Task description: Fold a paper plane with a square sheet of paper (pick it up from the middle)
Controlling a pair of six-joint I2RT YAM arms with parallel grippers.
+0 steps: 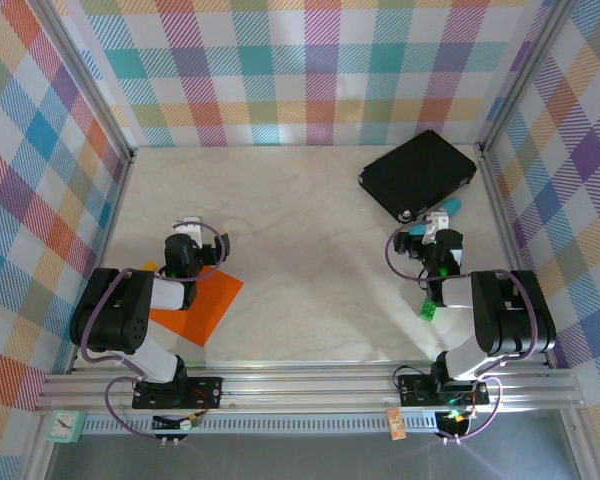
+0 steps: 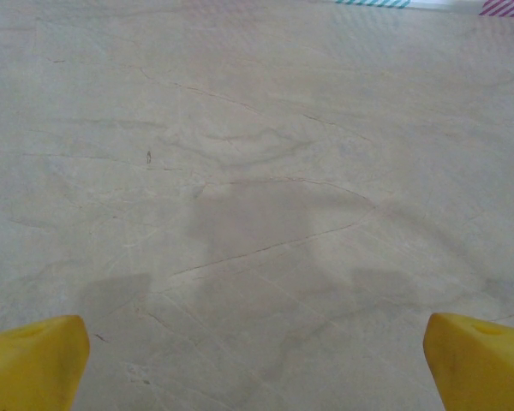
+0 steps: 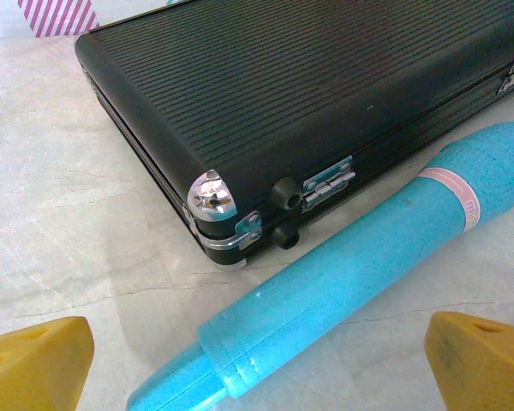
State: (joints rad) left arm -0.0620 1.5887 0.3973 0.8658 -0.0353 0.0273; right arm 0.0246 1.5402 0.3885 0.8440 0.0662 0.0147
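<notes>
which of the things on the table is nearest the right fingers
The teal tube, lying just ahead of the right fingers, beside the black case. The orange sheet lies far off on the left.

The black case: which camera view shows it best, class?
The right wrist view: the black case sits close, showing its ribbed lid, chrome corner and metal fittings. The top external view gives its whole outline, small and far.

Plaid walls (image 1: 310,70) w/ pale marble tabletop (image 1: 310,250)

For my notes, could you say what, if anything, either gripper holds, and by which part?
Nothing is held; the left gripper and right gripper are both open and empty.
</notes>
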